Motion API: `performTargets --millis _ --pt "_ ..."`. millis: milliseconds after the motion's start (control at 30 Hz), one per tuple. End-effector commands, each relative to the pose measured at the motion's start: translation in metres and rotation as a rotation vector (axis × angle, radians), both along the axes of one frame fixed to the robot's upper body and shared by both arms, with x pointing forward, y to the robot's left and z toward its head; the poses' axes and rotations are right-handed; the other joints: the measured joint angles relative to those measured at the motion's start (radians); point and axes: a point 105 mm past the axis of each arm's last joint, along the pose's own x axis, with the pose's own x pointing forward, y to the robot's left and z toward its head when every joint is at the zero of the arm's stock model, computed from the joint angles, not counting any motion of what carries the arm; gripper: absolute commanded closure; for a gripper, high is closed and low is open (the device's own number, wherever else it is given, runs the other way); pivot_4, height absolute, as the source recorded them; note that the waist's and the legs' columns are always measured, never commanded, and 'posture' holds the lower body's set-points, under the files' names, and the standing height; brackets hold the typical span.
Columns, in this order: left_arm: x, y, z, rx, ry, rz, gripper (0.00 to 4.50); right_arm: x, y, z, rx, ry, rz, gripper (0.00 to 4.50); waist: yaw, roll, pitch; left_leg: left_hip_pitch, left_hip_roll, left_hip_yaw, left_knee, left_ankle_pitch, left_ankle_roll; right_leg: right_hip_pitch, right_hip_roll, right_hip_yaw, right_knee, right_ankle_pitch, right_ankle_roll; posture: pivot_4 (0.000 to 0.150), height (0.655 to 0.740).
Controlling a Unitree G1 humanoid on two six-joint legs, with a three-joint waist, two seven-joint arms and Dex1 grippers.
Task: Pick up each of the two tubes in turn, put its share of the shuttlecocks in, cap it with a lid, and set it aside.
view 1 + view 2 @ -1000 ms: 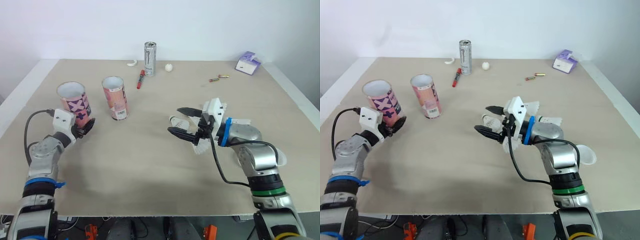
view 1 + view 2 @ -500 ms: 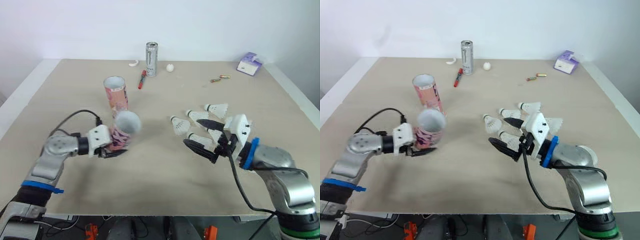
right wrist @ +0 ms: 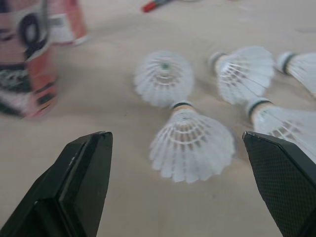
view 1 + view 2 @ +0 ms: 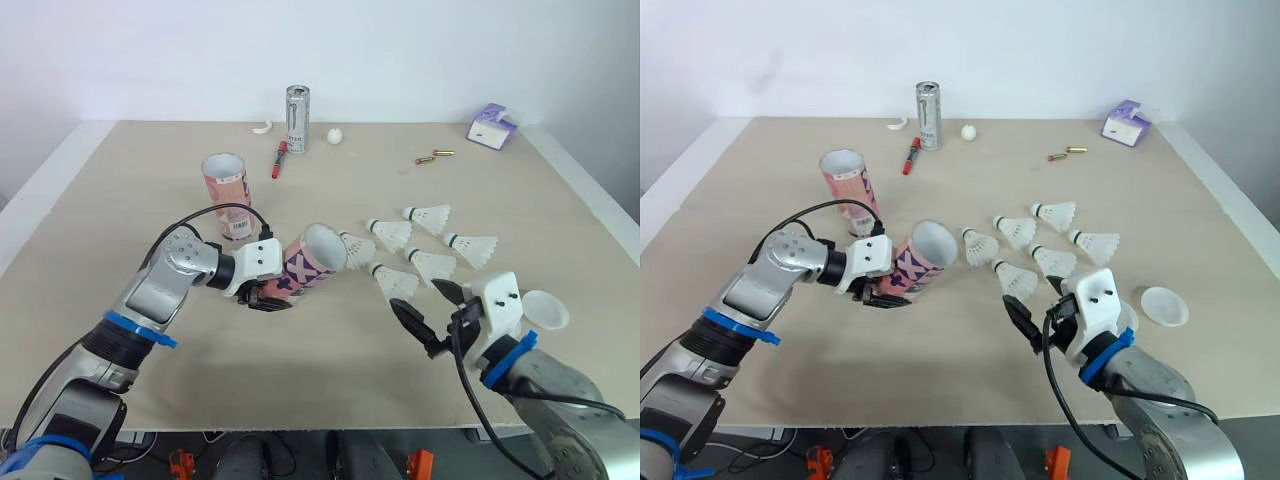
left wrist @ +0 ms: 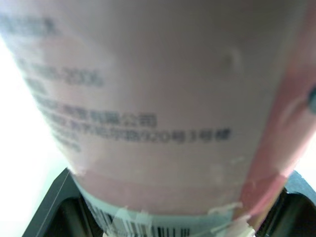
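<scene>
My left gripper [image 4: 262, 291] is shut on a pink patterned tube [image 4: 305, 265]. The tube is tilted on its side just above the table, its open mouth facing several white shuttlecocks [image 4: 397, 283] spread over the table's middle right. In the left wrist view the tube's label [image 5: 148, 98] sits between the black fingers. A second pink tube [image 4: 225, 192] stands upright further back. My right gripper [image 4: 425, 308] is open, low near the front edge, short of the closest shuttlecock [image 3: 190, 143]. A white lid [image 4: 543, 309] lies to its right.
Along the far edge stand a silver can [image 4: 297, 118], a red marker [image 4: 280, 158], a small white ball [image 4: 335, 135], a curved white piece [image 4: 262, 127], two small batteries [image 4: 435, 156] and a purple box [image 4: 492, 127].
The left gripper took hold of the nearer tube, carried it right and tipped its mouth toward the shuttlecocks. The right gripper drew back from the shuttlecocks toward the front edge, still open.
</scene>
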Motion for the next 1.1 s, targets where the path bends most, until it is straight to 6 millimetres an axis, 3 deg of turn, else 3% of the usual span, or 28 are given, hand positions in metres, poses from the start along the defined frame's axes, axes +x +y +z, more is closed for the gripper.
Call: performTargets --millis 33,367,600,833,933,1100 --pt "0.003 -0.006 0.016 -0.006 -0.046 0.024 1.27 0.002 0.012 0.007 0.036 0.002 -0.016 0.00 0.001 0.000 0.000 0.000 0.000 -0.001 0.000 0.000 0.000 0.000 0.000 0.000 0.000 0.000 0.000 0.150 0.7400" --pt "0.006 -0.003 0.017 -0.003 -0.056 0.057 1.27 0.005 0.023 -0.003 0.109 0.135 -0.043 0.00 0.001 0.000 0.000 -0.004 -0.001 -0.004 0.000 0.000 0.000 -0.001 -0.001 -0.001 0.000 -0.002 -0.002 0.150 0.7400" --pt "0.005 -0.004 0.017 -0.011 -0.052 0.061 1.27 0.018 0.032 0.000 0.193 0.177 -0.038 0.00 0.001 0.000 0.000 -0.004 -0.001 -0.005 0.000 0.000 0.000 -0.001 0.000 -0.002 0.000 -0.001 -0.002 0.150 0.7400" --pt "0.001 -0.008 0.016 -0.025 -0.036 0.057 1.27 0.031 0.024 -0.007 0.280 0.248 -0.128 0.00 0.001 0.000 0.000 -0.004 -0.001 -0.005 0.000 0.000 0.000 -0.001 -0.001 -0.002 0.000 -0.001 -0.003 0.150 0.7400" --pt "0.000 -0.007 0.015 -0.025 -0.032 0.063 1.31 0.034 0.021 -0.008 0.290 0.266 -0.156 0.72 0.001 0.000 0.000 -0.005 -0.002 -0.005 0.000 0.000 0.000 -0.001 -0.002 -0.002 0.000 -0.001 -0.003 0.150 0.7400" --pt "-0.001 -0.008 0.013 -0.032 -0.024 0.071 1.31 0.039 0.016 -0.009 0.296 0.283 -0.202 2.92 0.000 0.000 0.000 -0.004 -0.001 -0.005 0.000 0.000 0.000 -0.001 -0.001 -0.002 0.000 -0.001 -0.003 0.150 0.7400"
